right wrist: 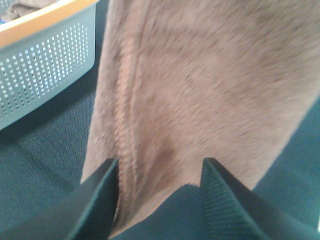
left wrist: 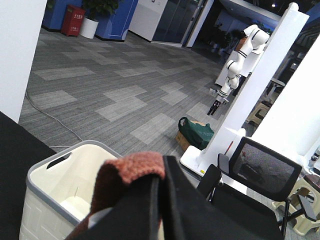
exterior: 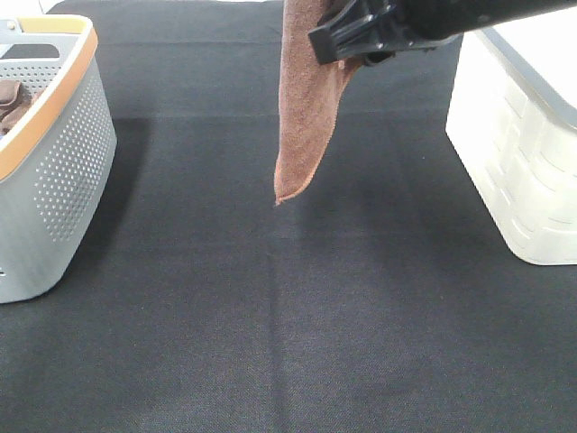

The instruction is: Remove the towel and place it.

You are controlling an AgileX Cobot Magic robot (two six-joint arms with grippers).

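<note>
- The left gripper (left wrist: 161,174) has its fingers pressed together on a fold of the towel (left wrist: 134,169), high above the white basket (left wrist: 55,195).
- The right gripper (right wrist: 160,162) is spread wide. The towel hangs right in front of its fingers (right wrist: 97,197), but I cannot tell whether it touches them.
- From the high camera, the right gripper (exterior: 347,36) reaches in from the right at the top edge. The towel (exterior: 306,108) hangs in mid-air over the middle of the table (exterior: 270,316), with its lowest corner clear of the surface.
- The table is covered in black cloth. A grey basket (exterior: 72,162) with an orange rim stands at the left and holds a bunched brown cloth (exterior: 11,99). The white basket stands at the right.
- Beyond the table are a grey carpet-tile floor (left wrist: 115,85), a black mesh chair (left wrist: 262,170), a green bag (left wrist: 196,132) and a white robot arm (left wrist: 240,55).
- A red cabinet (left wrist: 74,20) carries white lettering that is too small to read.
</note>
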